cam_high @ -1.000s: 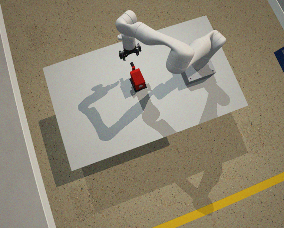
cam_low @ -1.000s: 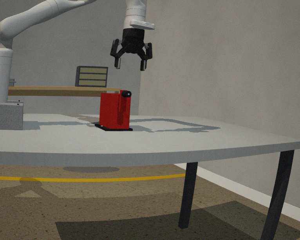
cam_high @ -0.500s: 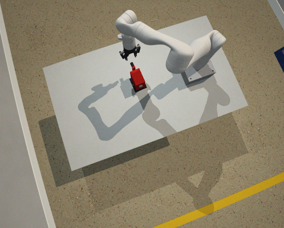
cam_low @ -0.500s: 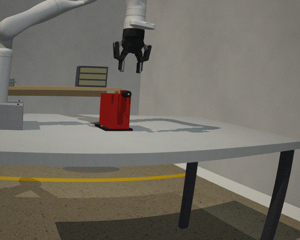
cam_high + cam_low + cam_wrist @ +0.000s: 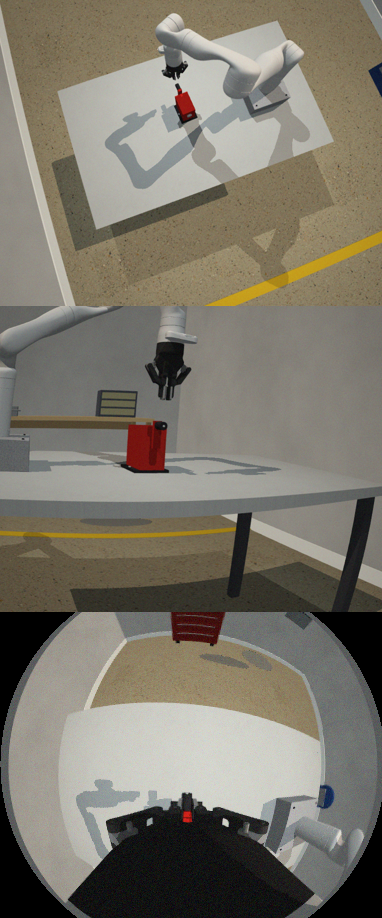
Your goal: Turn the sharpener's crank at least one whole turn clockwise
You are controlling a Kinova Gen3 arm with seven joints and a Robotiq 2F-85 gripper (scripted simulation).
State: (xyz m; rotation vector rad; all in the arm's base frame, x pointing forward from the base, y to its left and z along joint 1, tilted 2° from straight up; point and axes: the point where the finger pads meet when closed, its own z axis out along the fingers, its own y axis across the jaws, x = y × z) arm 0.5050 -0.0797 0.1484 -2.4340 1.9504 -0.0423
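The red pencil sharpener point(image 5: 185, 106) point(image 5: 142, 447) stands on its black base on the white table point(image 5: 127, 165) point(image 5: 159, 490). Its red crank arm points up, and the black knob point(image 5: 177, 86) point(image 5: 160, 425) sits at the top of its circle. My gripper point(image 5: 174, 76) point(image 5: 166, 396) hangs pointing down, well above the knob and apart from it, with nothing between the fingers. The fingers are almost together. In the wrist view the fingers meet over a small red and black patch of the sharpener point(image 5: 186, 818).
The arm's grey mount block point(image 5: 267, 100) point(image 5: 12, 452) stands on the table to the left of the sharpener. A wooden shelf point(image 5: 73, 422) with a grey drawer box point(image 5: 116, 403) lies beyond the table. A wall is on the right.
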